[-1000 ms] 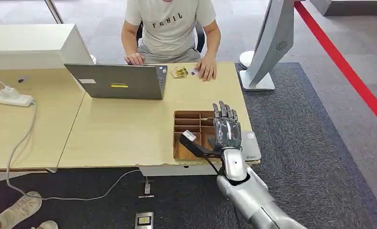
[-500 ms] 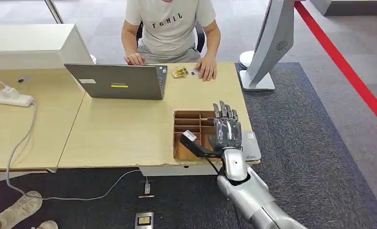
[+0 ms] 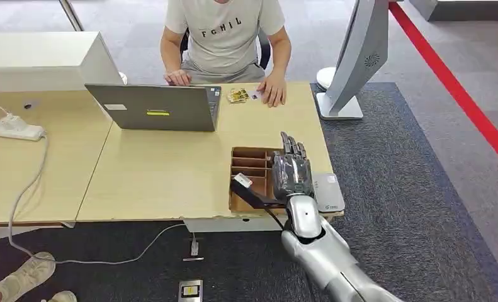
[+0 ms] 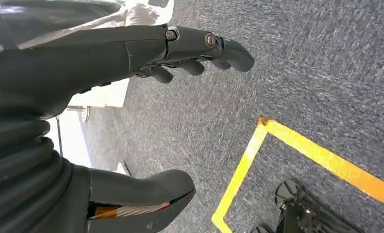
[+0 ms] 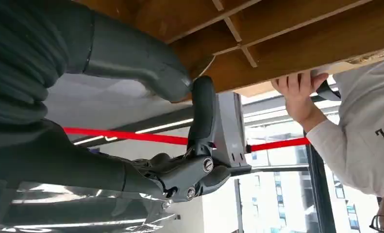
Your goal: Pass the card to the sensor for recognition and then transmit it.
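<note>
The right hand (image 3: 291, 171) has slid toward nine o'clock over the wooden tray (image 3: 249, 162), fingers straight and spread, holding nothing. Cards (image 3: 238, 95) lie at twelve o'clock. The left wrist view shows the left hand (image 4: 131, 97) open above carpet.

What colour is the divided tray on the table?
Brown, like wood or cardboard; the tray shows best in the head view.
</note>
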Tool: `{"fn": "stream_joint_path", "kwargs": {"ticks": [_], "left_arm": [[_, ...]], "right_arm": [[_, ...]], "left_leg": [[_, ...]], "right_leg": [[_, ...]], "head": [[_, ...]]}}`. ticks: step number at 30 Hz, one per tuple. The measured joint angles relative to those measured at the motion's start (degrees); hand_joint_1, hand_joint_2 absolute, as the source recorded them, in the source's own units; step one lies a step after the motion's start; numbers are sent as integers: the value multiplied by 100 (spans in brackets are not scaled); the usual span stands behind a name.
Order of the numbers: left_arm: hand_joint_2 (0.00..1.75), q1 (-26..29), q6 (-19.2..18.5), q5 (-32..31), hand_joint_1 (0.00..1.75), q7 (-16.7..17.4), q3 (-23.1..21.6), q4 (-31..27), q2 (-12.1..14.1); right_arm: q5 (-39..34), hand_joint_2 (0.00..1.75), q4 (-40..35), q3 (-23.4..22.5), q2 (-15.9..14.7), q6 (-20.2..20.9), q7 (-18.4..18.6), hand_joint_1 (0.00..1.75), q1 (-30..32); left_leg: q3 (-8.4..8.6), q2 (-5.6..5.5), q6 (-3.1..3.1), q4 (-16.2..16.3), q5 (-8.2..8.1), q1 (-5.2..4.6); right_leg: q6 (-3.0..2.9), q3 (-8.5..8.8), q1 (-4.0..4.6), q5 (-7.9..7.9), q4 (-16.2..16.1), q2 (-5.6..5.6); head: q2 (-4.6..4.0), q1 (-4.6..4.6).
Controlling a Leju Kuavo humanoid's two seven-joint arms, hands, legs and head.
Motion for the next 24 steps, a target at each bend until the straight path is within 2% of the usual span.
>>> {"fn": "stream_joint_path", "kwargs": {"ticks": [14, 15, 16, 17, 18, 24], "left_arm": [[175, 1, -4, -4, 0, 0, 0, 4, -46], [175, 1, -22, -17, 0, 0, 0, 4, -48], [175, 1, -50, -39, 0, 0, 0, 4, -48], [175, 2, -70, -53, 0, -11, 0, 4, -46], [175, 3, -92, -61, 0, -15, 0, 4, -46], [175, 3, -118, -66, 0, -24, 0, 5, -46]], "right_arm": [[76, 175, 273, 2, 66, -4, 127, 162, -26], [81, 175, 286, 2, 66, -4, 133, 148, -29], [98, 175, 302, 2, 66, -4, 144, 82, -33], [114, 175, 308, 0, 63, -4, 157, 61, -34], [122, 175, 317, 0, 59, -4, 168, 2, -38], [125, 175, 326, -7, 55, -122, 127, 0, -46]], "left_leg": [[-1, 0, 0, 0, 0, 0], [0, 0, 0, 0, 0, 0], [0, 0, 0, 0, 0, 0], [-1, 0, 0, 0, 0, 0], [0, 0, 0, 0, 0, 0], [0, 0, 0, 0, 0, 0]], "right_leg": [[0, 0, 0, 0, 0, 0], [0, 0, 0, 0, 0, 0], [0, 0, 0, 0, 0, 0], [0, 0, 0, 0, 0, 0], [0, 0, 0, 0, 0, 0], [0, 0, 0, 0, 0, 0]], "head": [[0, 2], [0, 0], [0, 0], [0, 0], [0, 2], [0, 2]]}}
